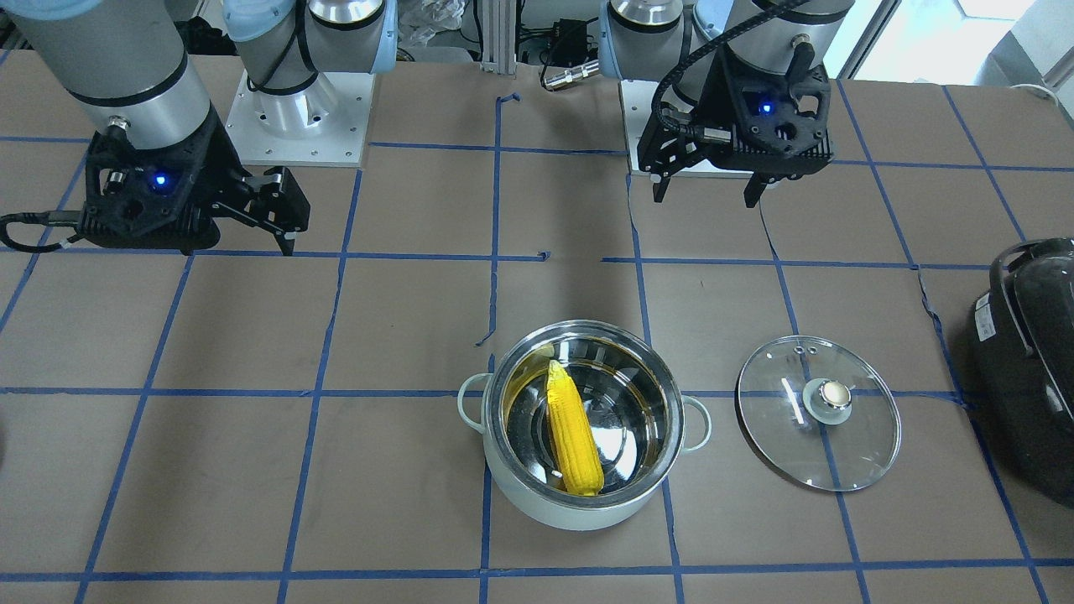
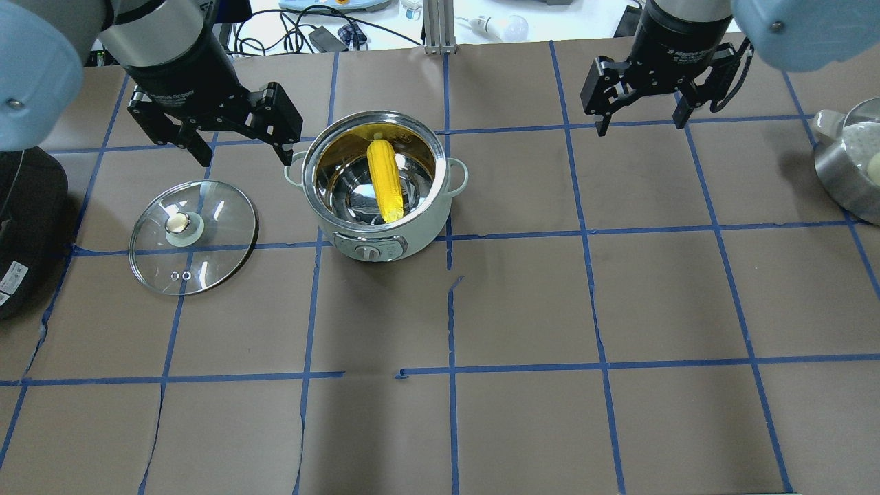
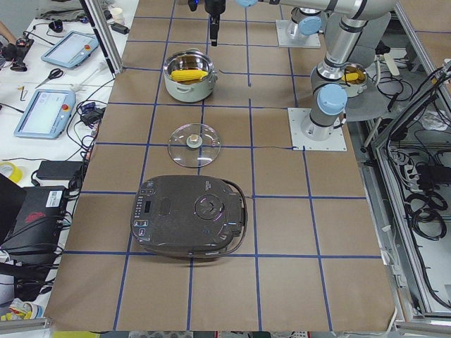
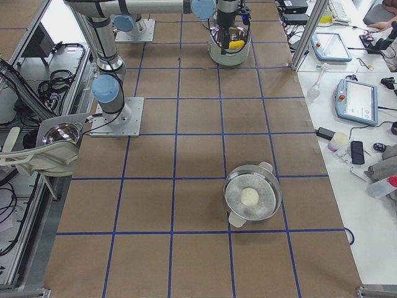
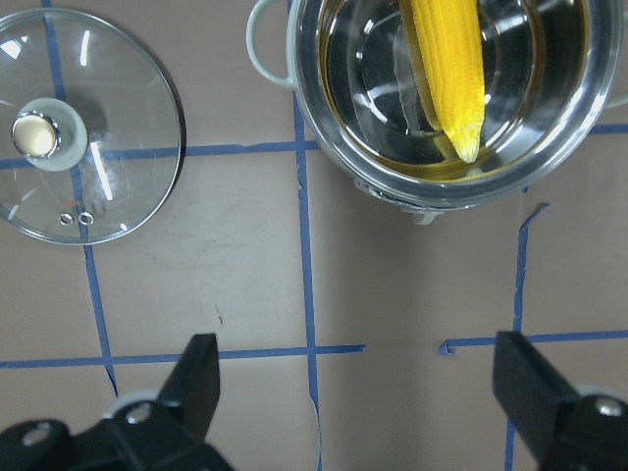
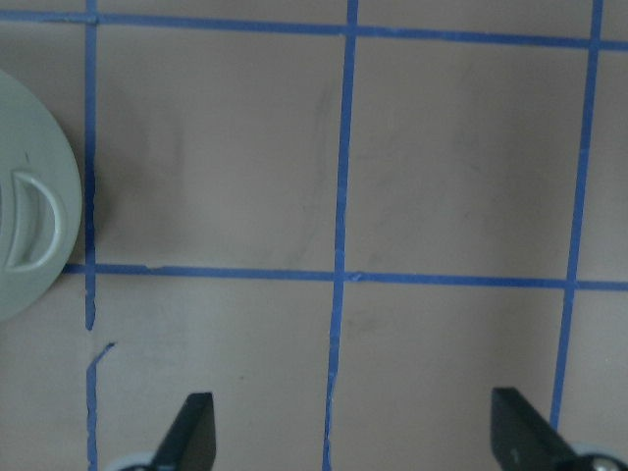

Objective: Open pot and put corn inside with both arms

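Lid (image 2: 213, 227) flat on the table (image 2: 522, 295) at the pot's (image 2: 375, 242) eight o'clock, left hand (image 2: 244, 159) spread wide and empty at ten o'clock. Inside the uncovered pot lies the corn (image 2: 383, 180); far off at three o'clock the right hand (image 2: 641, 127) hangs released, empty.

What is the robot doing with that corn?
The robot's job is to open the pot and put the corn inside, and that looks done. The corn lies in the open pot. The lid rests flat on the table beside the pot, not touching it. The left gripper hangs open and empty above the table, between the lid and the pot. The right gripper is open and empty too, far off on the other side.
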`<state>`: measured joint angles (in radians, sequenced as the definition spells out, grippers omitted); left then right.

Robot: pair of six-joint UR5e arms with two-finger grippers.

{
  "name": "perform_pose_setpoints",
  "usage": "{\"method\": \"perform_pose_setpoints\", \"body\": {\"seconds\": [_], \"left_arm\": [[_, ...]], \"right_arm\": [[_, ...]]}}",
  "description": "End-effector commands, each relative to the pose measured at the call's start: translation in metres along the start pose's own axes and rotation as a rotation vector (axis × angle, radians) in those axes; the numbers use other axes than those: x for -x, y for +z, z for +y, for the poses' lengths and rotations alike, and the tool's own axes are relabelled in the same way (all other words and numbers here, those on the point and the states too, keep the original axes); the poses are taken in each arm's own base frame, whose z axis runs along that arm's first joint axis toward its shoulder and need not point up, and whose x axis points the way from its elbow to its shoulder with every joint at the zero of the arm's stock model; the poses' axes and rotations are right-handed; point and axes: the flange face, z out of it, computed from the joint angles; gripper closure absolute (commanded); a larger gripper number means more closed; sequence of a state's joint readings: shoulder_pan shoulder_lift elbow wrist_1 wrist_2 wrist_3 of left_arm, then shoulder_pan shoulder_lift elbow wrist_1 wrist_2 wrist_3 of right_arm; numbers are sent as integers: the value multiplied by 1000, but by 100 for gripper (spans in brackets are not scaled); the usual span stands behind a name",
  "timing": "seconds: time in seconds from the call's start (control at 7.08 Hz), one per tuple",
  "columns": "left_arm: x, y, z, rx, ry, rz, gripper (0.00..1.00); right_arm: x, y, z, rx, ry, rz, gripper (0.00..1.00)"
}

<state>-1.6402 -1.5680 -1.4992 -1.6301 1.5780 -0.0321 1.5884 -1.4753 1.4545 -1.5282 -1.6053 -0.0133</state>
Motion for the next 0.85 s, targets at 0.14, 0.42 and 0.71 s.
{"method": "perform_pose_setpoints", "body": {"seconds": [0.14, 0.42, 0.71], "left_arm": [[2, -6, 5, -17, 2, 1, 0], [3, -6, 4, -17, 1, 4, 0], [5, -7, 2, -20, -4, 1, 0]], "right_arm": [[0, -16, 15, -14, 4, -7, 0], [0, -14, 15, -5, 3, -7, 0], [0, -13, 15, -3, 3, -4, 0]]}}
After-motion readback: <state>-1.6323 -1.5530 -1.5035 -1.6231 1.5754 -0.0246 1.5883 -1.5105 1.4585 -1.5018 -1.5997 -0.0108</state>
